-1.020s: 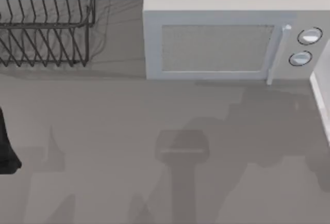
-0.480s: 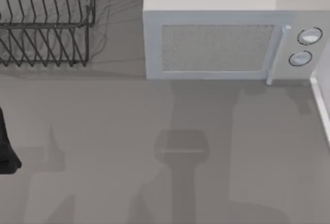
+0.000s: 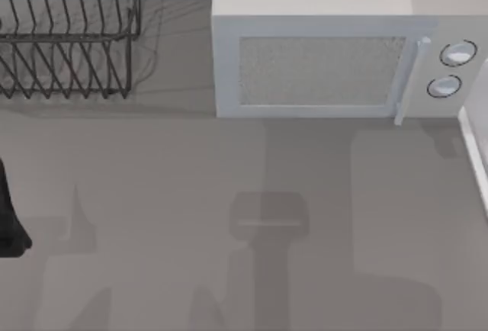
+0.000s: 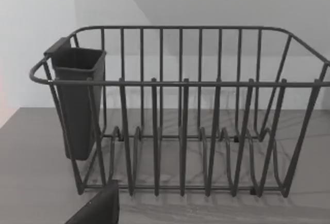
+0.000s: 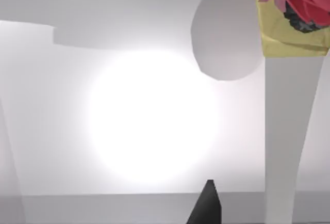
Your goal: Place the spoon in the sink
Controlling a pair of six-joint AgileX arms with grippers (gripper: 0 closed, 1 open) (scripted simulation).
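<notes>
The spoon shows in the right wrist view, and the sink's edge at the right of the top view. A dark part of my left arm [image 3: 9, 220] sits at the left edge of the table in the top view. In the left wrist view a dark piece of my left gripper [image 4: 98, 209] points at a wire dish rack [image 4: 180, 131] that has a dark cutlery cup [image 4: 77, 100] hung on one end. A dark tip of my right gripper [image 5: 206, 206] shows in the right wrist view, facing a white wall with a bright glare.
The dish rack [image 3: 69, 33] stands at the back left, and a white microwave [image 3: 335, 49] with two knobs at the back right. A white edge [image 3: 474, 155] runs along the table's right side. A yellow and pink patterned part [image 5: 296, 12] tops the spoon's white shaft [image 5: 286, 141].
The arm shadows on the right of the table have shifted backward and rightward, one now falling on the microwave's top right corner. The left arm has stayed still.
</notes>
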